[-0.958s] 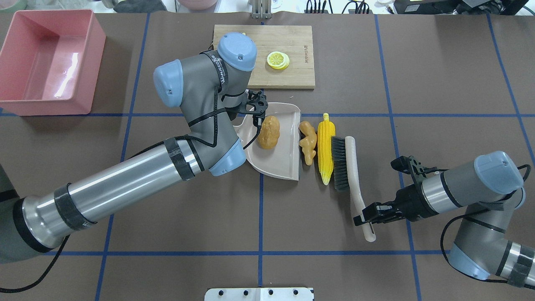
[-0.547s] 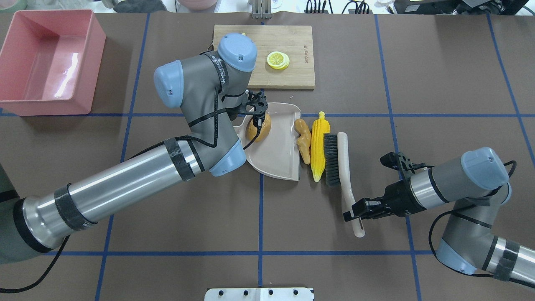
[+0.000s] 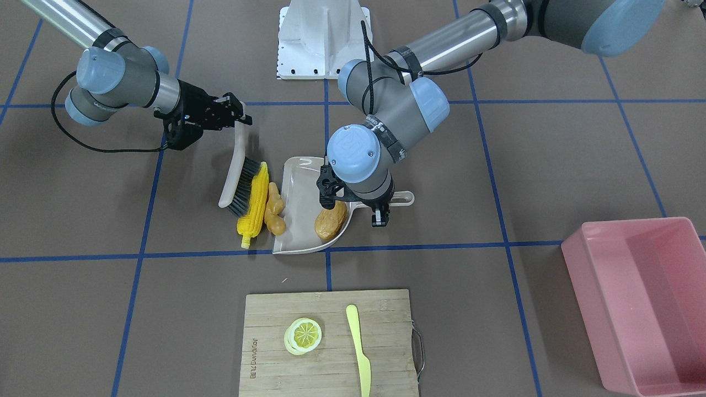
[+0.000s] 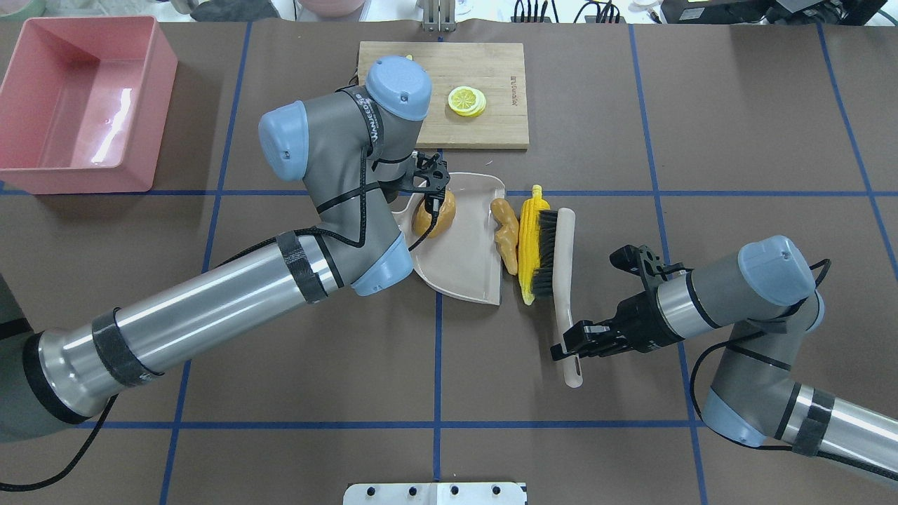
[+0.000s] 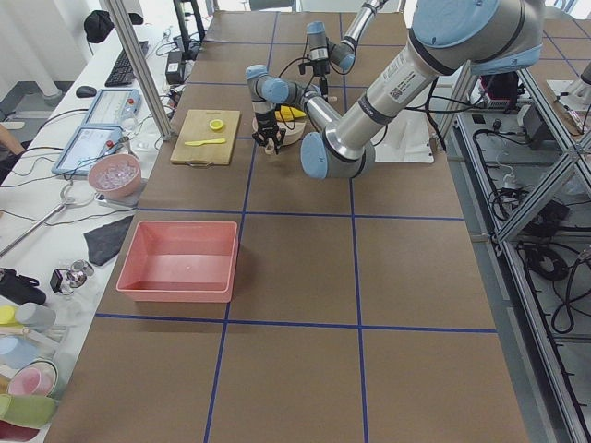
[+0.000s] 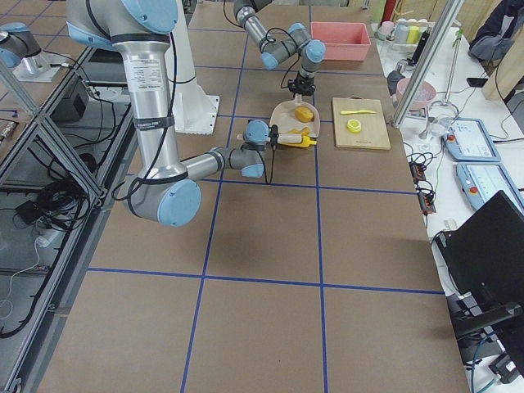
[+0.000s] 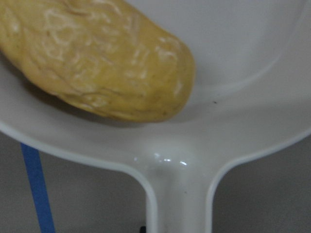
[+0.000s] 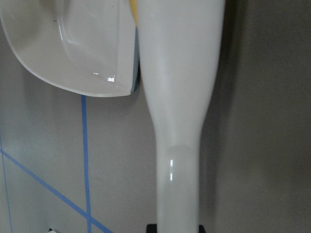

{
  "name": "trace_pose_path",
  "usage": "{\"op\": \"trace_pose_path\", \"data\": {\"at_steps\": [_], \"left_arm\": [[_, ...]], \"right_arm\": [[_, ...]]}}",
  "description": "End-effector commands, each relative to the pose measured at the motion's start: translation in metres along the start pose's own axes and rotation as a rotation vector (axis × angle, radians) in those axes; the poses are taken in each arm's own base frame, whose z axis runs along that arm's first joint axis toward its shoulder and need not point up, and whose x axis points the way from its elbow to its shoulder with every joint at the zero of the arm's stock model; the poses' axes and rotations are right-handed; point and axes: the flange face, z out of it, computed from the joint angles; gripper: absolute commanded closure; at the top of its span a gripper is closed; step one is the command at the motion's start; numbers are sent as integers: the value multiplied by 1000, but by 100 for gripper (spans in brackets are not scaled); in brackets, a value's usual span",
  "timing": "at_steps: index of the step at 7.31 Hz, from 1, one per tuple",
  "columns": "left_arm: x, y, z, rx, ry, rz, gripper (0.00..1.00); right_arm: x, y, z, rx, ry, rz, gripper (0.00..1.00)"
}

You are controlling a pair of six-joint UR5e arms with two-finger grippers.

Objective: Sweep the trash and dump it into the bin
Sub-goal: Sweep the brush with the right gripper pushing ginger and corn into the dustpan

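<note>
Since a second ago the brush [image 4: 563, 280] has swept leftward, shoving the corn [image 4: 527, 242] and ginger [image 4: 504, 235] up to the dustpan [image 4: 466, 263], and the potato [image 4: 435, 214] has rolled to the back of the pan.

Nearest the robot, the right gripper [image 4: 572, 345] is clamped on the low end of the brush handle. Its bristles press along the corn, the corn lies against the ginger, and the ginger sits at the pan's lip, not yet fully inside. Beyond, the potato rests by the neck of the pan handle. The left gripper [image 3: 379, 212] sits closed around that handle, though the wrist hides most of it. Farther off are the cutting board [image 4: 491, 70] with a lemon slice [image 4: 466, 100], and the bin [image 4: 151, 105] stands well apart at the far left, with none of the trash in it.

The toys look hard, light and glossy, so they will likely roll or skid: the corn easily, the knobbly ginger perhaps snagging on the lip. The pan is best carried by its handle, kept level.
</note>
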Motion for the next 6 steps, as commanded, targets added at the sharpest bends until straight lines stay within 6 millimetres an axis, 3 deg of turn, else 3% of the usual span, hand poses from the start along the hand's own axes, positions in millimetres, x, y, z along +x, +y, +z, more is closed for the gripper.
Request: {"op": "trace_pose_path", "data": {"at_steps": [1, 2, 4, 5, 6], "left_arm": [[0, -1, 2, -3, 3, 0, 100], [1, -1, 3, -4, 5, 0, 100], [1, -2, 2, -3, 4, 1, 100], [1, -2, 2, -4, 5, 2, 100], [1, -2, 1, -7, 7, 0, 100]], "right_arm": [[-8, -4, 3, 0, 0, 2, 100], [-7, -6, -2, -3, -1, 1, 100], [9, -28, -54, -46, -2, 24, 100], [34, -20, -70, -53, 9, 29, 100], [46, -16, -73, -51, 1, 19, 100]]}}
